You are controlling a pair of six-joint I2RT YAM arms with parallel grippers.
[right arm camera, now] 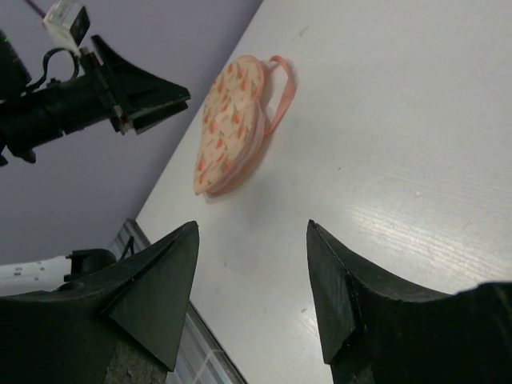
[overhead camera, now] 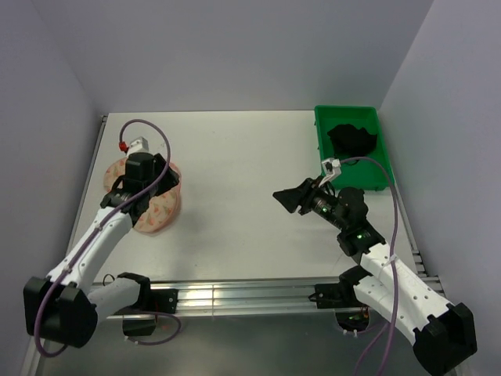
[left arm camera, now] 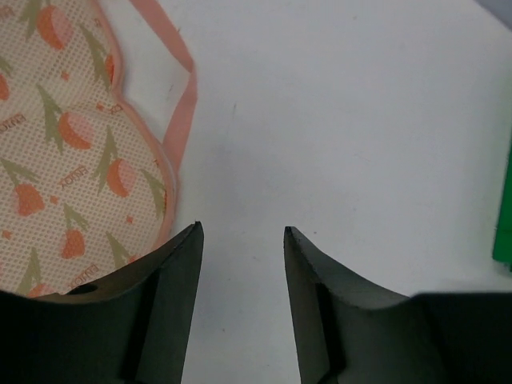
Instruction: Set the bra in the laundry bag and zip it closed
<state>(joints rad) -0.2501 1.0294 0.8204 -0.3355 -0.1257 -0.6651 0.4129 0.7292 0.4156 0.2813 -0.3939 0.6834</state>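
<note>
A white table [overhead camera: 235, 157] with grey walls around it, and two robot arms reaching in from the near edge.

On the left side lies the laundry bag [overhead camera: 162, 210], a rounded peach-pink mesh pouch printed with red-orange tulips. A pink strap [left arm camera: 182, 104] loops out from its edge onto the table. The left gripper [left arm camera: 242, 232] hangs over the bag's right edge. Its two black fingers are spread apart with only bare table between them, and it holds nothing.

At the far right corner sits a green tray [overhead camera: 346, 111]. The bra [overhead camera: 352, 139], a small crumpled black piece of fabric, lies inside it, well apart from the bag.

The right gripper [overhead camera: 288, 197] is near the tray, just on its near-left side, and points left across the table towards the bag. Its fingers are also spread wide and empty. Whether the bag's zip is done up cannot be made out.
</note>
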